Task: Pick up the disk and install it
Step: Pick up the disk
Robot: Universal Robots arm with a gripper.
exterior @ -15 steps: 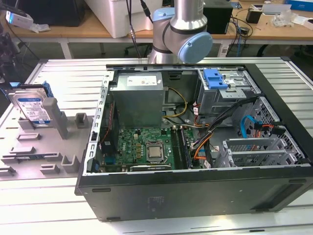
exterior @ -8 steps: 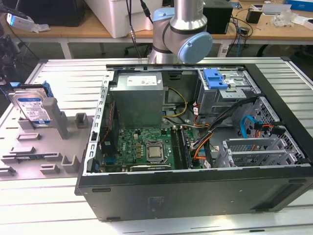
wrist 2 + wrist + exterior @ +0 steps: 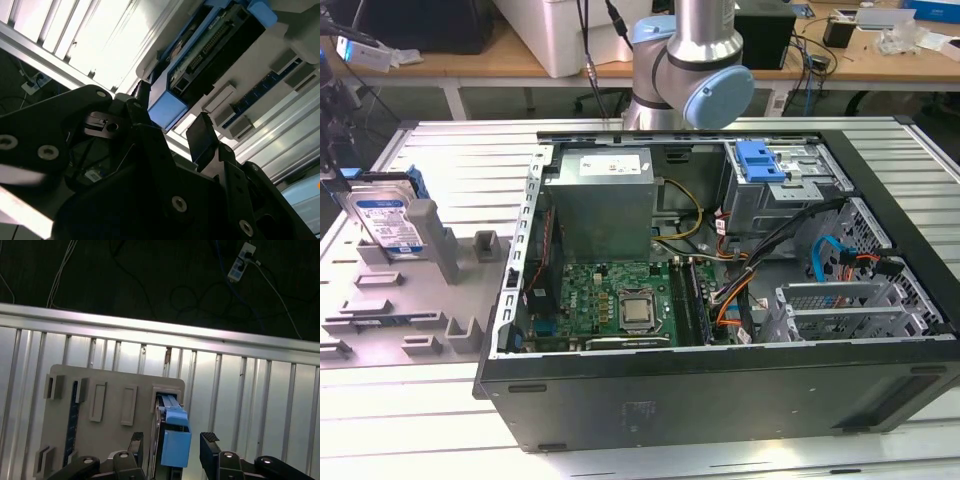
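Seeing the disk (image 3: 386, 222) stood on edge in a slot of the grey fixture plate (image 3: 380, 300), at the exterior view's left, well apart from the open computer case (image 3: 720, 330). Label face turned toward the exterior camera, blue carrier along the upper edge. Grey upright post (image 3: 432, 240) just beside it on the case side, so tight there.

Reading the gripper (image 3: 173, 439) as spread in both wrist views. One dark finger (image 3: 210, 442) to each side of the carrier's blue end tab (image 3: 176, 447), with a gap showing on both sides. No contact, not pinching anything. Same straddle in the second wrist view, gripper (image 3: 172, 117) just short of the disk (image 3: 210, 45).

Past the plate (image 3: 115, 385) in the first wrist view: bare slatted table (image 3: 250, 405), then its edge rail (image 3: 160, 332), then dark floor with cables.

Case side panel off, interior open from above. Drive cage with a blue bracket (image 3: 760, 160) toward the exterior view's right. Cable bundle (image 3: 740, 275) strung across between cage and motherboard (image 3: 620, 300). Grey power supply box (image 3: 600, 200) at the case's left end.
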